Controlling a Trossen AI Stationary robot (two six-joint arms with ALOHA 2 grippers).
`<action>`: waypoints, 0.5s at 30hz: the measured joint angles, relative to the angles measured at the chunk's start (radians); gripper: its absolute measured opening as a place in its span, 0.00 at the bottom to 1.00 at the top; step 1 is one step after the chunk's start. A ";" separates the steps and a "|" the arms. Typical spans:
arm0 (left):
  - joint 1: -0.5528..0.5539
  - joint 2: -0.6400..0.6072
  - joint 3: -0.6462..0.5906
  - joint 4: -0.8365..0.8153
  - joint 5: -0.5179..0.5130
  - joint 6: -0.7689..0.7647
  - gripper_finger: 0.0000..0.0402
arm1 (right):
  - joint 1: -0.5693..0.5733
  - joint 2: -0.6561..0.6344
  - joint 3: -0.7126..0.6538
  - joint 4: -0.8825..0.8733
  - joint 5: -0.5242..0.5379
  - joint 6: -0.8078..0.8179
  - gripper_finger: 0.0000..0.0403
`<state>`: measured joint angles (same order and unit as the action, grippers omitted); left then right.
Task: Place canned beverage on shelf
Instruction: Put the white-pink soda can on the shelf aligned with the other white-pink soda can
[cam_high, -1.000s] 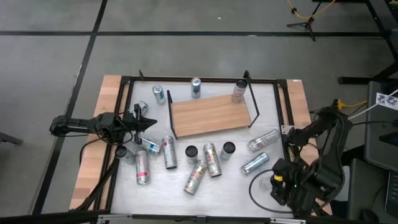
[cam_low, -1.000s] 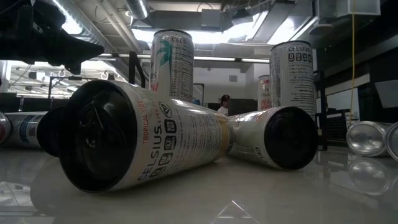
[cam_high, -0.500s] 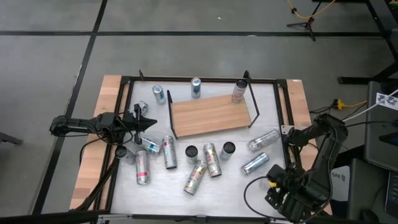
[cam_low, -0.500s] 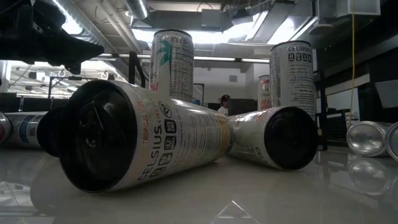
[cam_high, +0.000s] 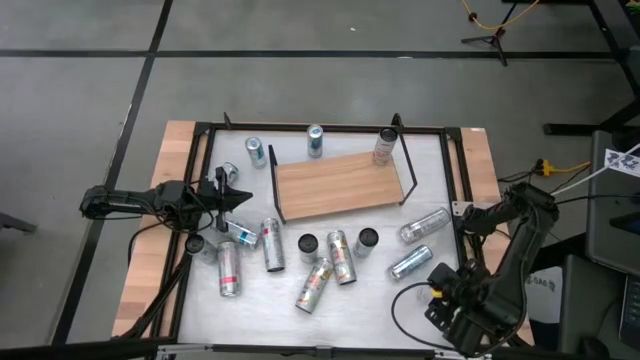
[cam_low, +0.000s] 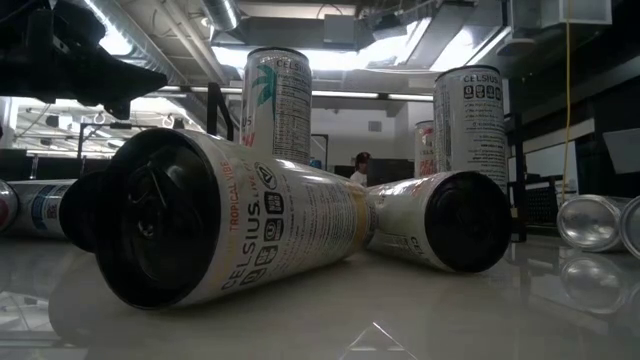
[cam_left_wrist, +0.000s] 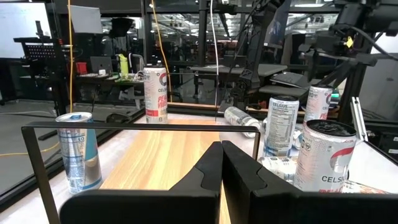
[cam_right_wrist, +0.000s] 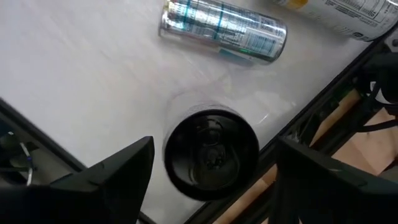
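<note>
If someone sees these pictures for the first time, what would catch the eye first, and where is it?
The wooden shelf holding one can at the table's far middle stands out, with many cans lying scattered in front of it. In the right wrist view, the right gripper hangs with open fingers directly above an upright black-topped can near the table's right front corner. The left gripper, fingers shut, waits at the shelf's left end.

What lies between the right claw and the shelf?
In the high view, two cans lying on their sides, one silver-blue and one pale, lie between the right claw and the shelf.
</note>
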<state>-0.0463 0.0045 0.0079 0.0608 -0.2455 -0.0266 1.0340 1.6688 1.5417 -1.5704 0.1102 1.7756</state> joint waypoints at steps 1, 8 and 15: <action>0.000 0.000 0.000 0.000 0.000 0.000 0.00 | 0.000 0.000 -0.009 0.000 -0.007 0.000 0.81; 0.000 0.000 0.000 0.000 0.000 0.000 0.00 | 0.000 0.000 -0.056 0.038 -0.029 0.000 0.81; 0.000 0.000 0.000 0.000 0.000 0.000 0.00 | 0.000 0.000 -0.092 0.063 -0.034 -0.003 0.81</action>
<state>-0.0461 0.0048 0.0078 0.0605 -0.2455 -0.0265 1.0340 1.6684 1.4492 -1.5071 0.0761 1.7725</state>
